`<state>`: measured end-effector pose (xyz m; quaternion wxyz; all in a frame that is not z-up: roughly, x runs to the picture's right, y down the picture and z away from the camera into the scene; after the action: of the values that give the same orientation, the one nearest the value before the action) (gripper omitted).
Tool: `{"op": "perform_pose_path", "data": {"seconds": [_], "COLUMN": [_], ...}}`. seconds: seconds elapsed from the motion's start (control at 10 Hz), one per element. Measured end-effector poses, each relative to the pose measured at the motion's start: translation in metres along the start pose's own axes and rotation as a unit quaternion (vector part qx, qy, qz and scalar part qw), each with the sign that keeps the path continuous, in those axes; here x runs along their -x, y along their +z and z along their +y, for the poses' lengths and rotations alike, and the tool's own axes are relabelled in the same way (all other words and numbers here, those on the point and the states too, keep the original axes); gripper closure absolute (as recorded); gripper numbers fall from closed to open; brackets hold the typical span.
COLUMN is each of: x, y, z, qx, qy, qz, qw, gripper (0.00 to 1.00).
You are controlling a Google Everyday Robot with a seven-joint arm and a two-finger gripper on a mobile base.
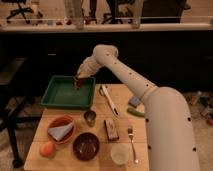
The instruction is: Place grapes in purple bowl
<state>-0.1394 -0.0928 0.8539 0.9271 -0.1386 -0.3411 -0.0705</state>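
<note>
Hanging over the far right part of the green tray (60, 95), the gripper (79, 82) is closed on the grapes (78, 85), well above the tray floor. The purple bowl (86, 146) sits near, right of the orange bowl (62, 130).

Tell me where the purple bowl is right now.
The purple bowl sits at the table's near edge, between the orange bowl on its left and the white cup on its right. The gripper hangs over the green tray farther back.
</note>
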Motion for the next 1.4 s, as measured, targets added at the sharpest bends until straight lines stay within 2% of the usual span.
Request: {"op": "perform_pose_path", "data": {"seconds": [0.3,1.1,1.4], "x": [0.01,0.035,0.049], "y": [-0.019,-0.072,-0.083], "z": [0.011,0.067,0.081], "qx": [0.02,0.05,0.063], "qy": [-0.021,-0.048,-0.076], "qz": [0.012,0.038,0.058], "qw": [0.9995,0.9968,0.9934], "gripper": [1.0,1.0,1.0]}}
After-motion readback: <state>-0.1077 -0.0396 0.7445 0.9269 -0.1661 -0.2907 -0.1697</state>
